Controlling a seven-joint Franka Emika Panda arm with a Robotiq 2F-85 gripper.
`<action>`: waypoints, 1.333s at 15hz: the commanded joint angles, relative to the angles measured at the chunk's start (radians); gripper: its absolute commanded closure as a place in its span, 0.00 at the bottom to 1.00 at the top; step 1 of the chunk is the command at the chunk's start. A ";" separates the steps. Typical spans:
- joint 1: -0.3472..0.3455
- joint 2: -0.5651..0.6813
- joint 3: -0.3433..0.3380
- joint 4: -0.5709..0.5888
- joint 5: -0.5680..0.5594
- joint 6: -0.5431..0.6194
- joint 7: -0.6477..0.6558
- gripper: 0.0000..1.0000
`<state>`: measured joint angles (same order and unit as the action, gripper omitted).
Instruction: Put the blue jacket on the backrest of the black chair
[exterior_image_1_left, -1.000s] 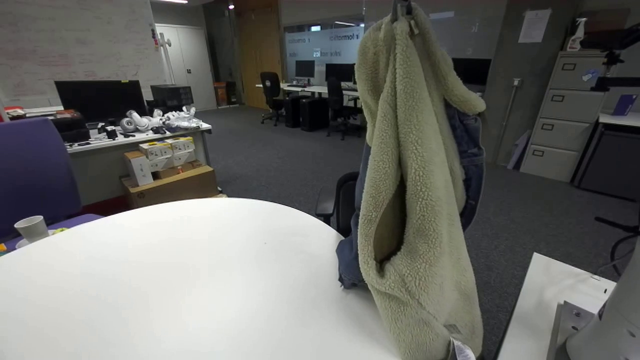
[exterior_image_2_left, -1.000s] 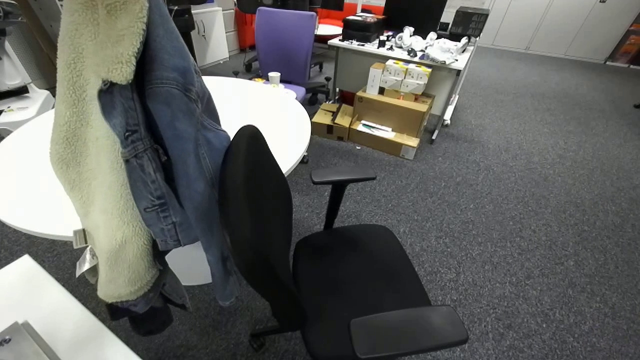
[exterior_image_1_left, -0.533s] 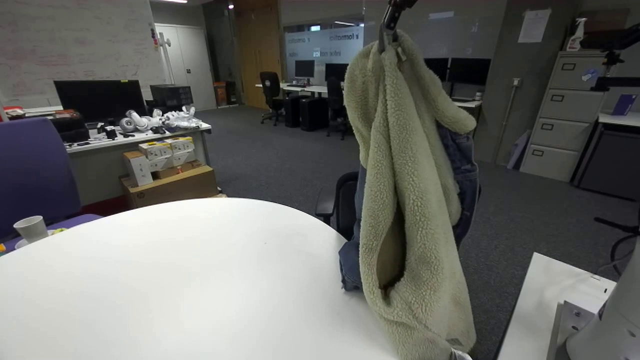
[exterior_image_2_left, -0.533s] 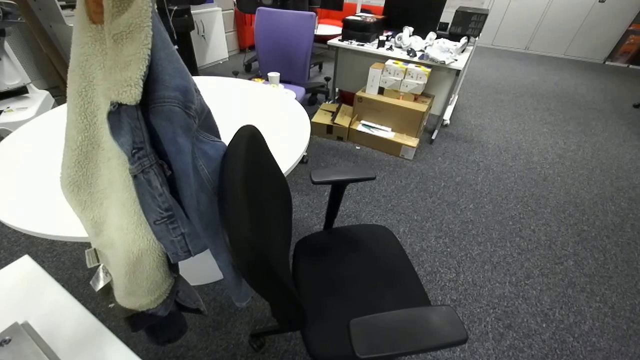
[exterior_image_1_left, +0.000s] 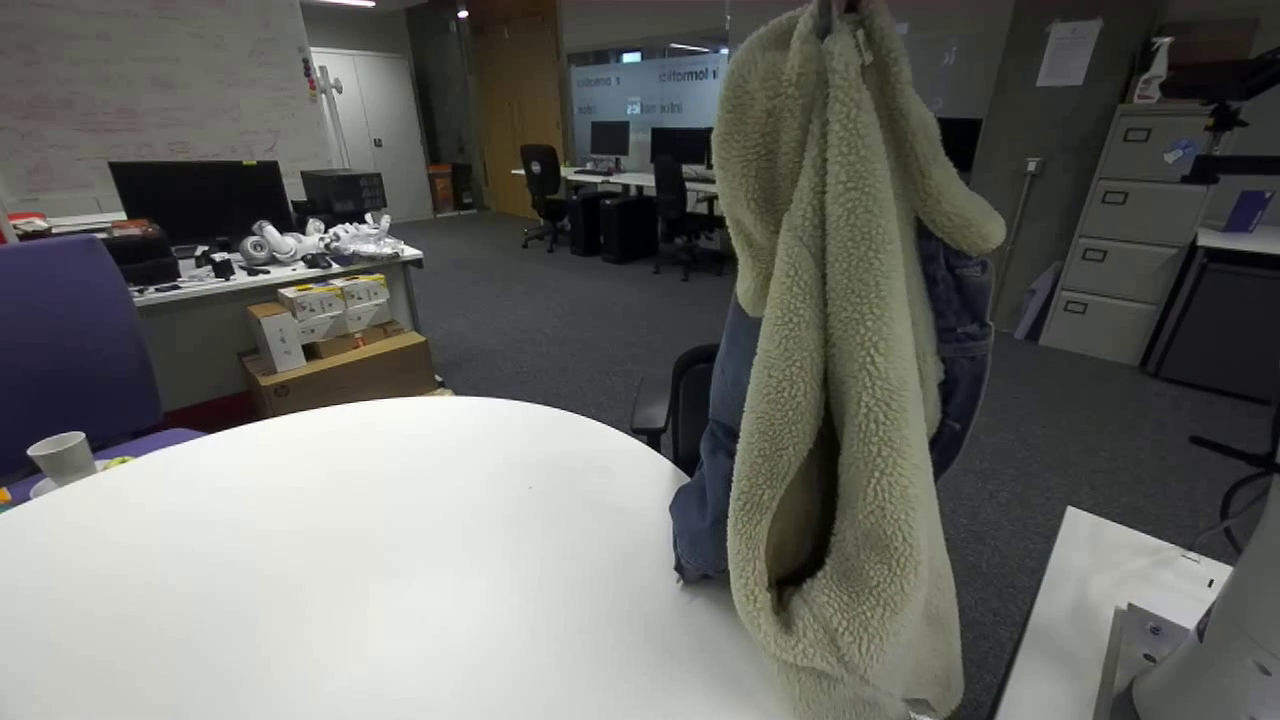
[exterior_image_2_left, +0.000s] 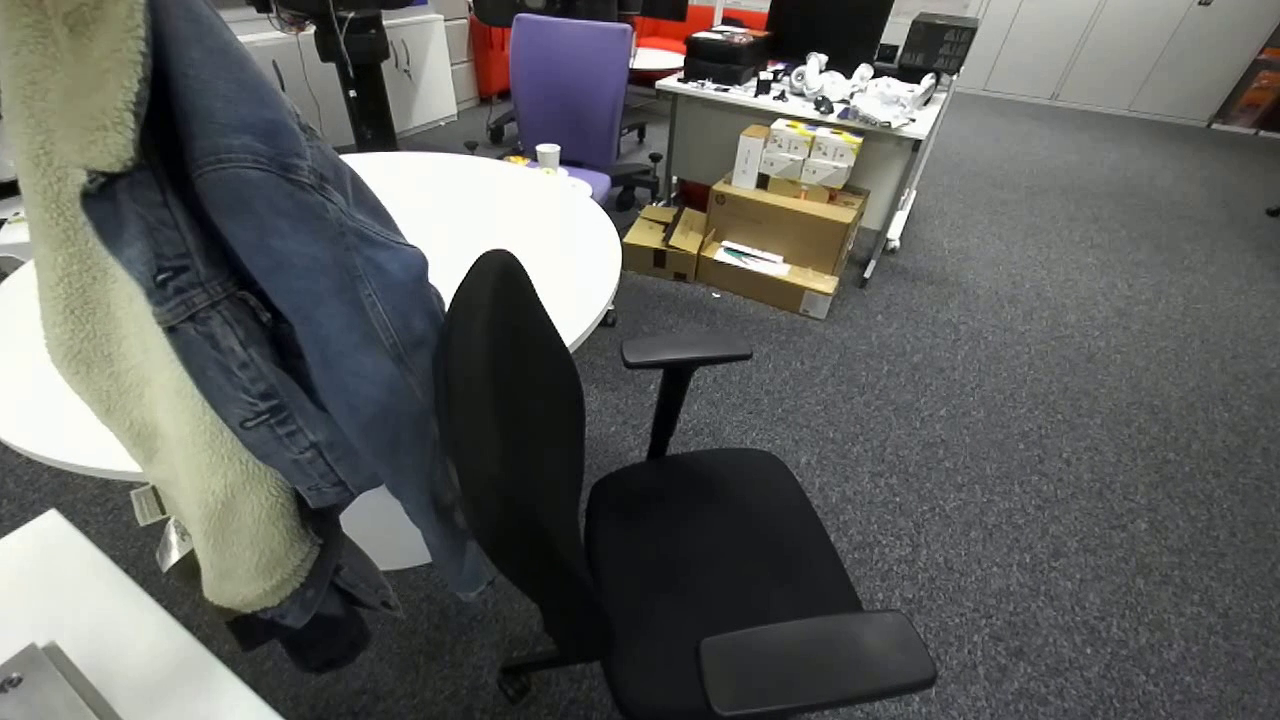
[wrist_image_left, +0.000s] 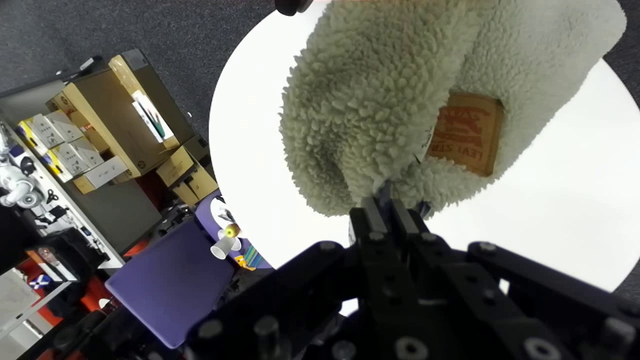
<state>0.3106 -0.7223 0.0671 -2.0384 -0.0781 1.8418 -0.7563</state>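
My gripper (wrist_image_left: 389, 209) has its two fingers (wrist_image_left: 373, 220) pinched tight on a fold of the blue jacket (exterior_image_1_left: 850, 350), close to a brown tag (wrist_image_left: 467, 132). The jacket hangs down from there, next to the backrest (exterior_image_2_left: 510, 430) of the black chair (exterior_image_2_left: 700, 540), on the side of the round white table (exterior_image_1_left: 450, 560).

I think I'm at the carrying part; the jacket is not over the backrest yet. Next I should lift it up and over the top, let some drop on the seat side, and only then let go.

One sleeve (exterior_image_2_left: 330, 270) hangs right by the backrest; I can't tell if they touch. In an exterior view the fluffy lining (exterior_image_1_left: 880, 420) hides most of the chair, and its bottom is cut off. In my wrist view a small black thing (wrist_image_left: 292, 6) pokes in; I can't say what it is.
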 joint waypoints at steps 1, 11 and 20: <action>0.006 -0.079 -0.025 0.090 0.010 -0.038 -0.013 0.98; -0.061 0.025 -0.104 0.265 -0.011 -0.084 0.013 0.98; -0.143 0.207 -0.197 0.329 0.018 -0.092 0.016 0.98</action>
<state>0.1971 -0.6031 -0.1133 -1.8476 -0.0806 1.7647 -0.7487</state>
